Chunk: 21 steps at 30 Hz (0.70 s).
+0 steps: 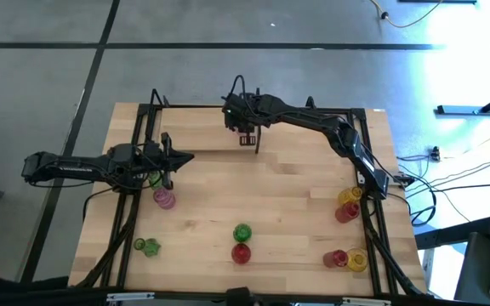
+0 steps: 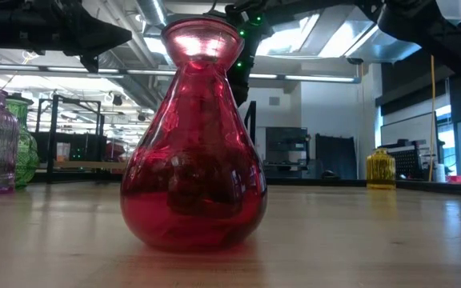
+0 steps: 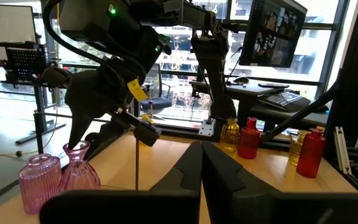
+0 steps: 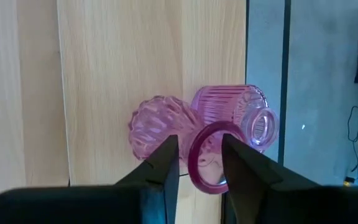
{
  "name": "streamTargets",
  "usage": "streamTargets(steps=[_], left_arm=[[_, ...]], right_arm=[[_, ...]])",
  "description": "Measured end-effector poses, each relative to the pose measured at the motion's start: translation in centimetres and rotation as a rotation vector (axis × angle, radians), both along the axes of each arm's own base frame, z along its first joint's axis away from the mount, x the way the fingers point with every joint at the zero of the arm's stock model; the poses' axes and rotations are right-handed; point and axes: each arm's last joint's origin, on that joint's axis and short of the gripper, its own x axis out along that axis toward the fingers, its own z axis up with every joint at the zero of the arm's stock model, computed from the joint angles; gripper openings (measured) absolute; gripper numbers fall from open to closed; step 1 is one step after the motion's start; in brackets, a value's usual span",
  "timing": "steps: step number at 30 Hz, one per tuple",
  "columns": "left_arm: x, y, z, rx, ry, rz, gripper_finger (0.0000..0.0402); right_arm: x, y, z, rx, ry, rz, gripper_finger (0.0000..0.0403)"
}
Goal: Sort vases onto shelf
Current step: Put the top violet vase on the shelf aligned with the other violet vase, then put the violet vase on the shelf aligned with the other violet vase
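Observation:
My right gripper [image 1: 247, 136] reaches to the far middle and points down over the shelf [image 1: 196, 132]. It is part open at a pink vase [image 4: 157, 124] with a flared rim, beside a ribbed pink vase [image 4: 238, 112]. Both show in the left wrist view, the flared one [image 3: 79, 171] and the ribbed one [image 3: 39, 177]. My left gripper [image 1: 177, 159] is shut and empty at the table's left, its fingers [image 3: 191, 171] level. A green vase [image 1: 153, 178] and a pink vase [image 1: 165, 199] stand just near of it. My right gripper does not yet hold the pink vase by its flared rim [image 4: 197, 177], which sits between the two fingers. The fingers come from above, pointing down. The vase is upright, its body level with the ribbed vase beside it; I cannot tell whether its base rests on the shelf board.
Green [image 1: 242, 231] and red [image 1: 241, 252] vases stand near the middle front, and a green one [image 1: 150, 247] at the front left. Yellow and red vases cluster at the right edge [image 1: 347, 204] and front right [image 1: 344, 259]. The red vase [image 2: 194, 144] fills the low view.

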Motion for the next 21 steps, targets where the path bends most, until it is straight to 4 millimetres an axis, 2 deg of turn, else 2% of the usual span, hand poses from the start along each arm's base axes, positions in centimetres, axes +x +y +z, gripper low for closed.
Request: streamTargets(steps=[4,8,15,21], left_arm=[[0.0,0.0,0.0,0.0,0.0,0.0,0.0],[0.0,0.0,0.0,0.0,0.0,-0.001,0.0],[0.0,0.0,0.0,0.0,-0.001,-0.001,0.0],[0.0,-0.2,0.0,0.002,-0.001,-0.042,0.0]], right_arm=[[0.1,0.4,1.2,-0.011,-0.031,0.01,0.0108],[0.4,1.5,3.2,-0.023,-0.086,0.036,0.0108],[-0.2,5.7,6.3,-0.015,-0.156,0.125,0.0108],[-0.4,9.8,6.8,0.114,-0.171,0.19,0.0108]])
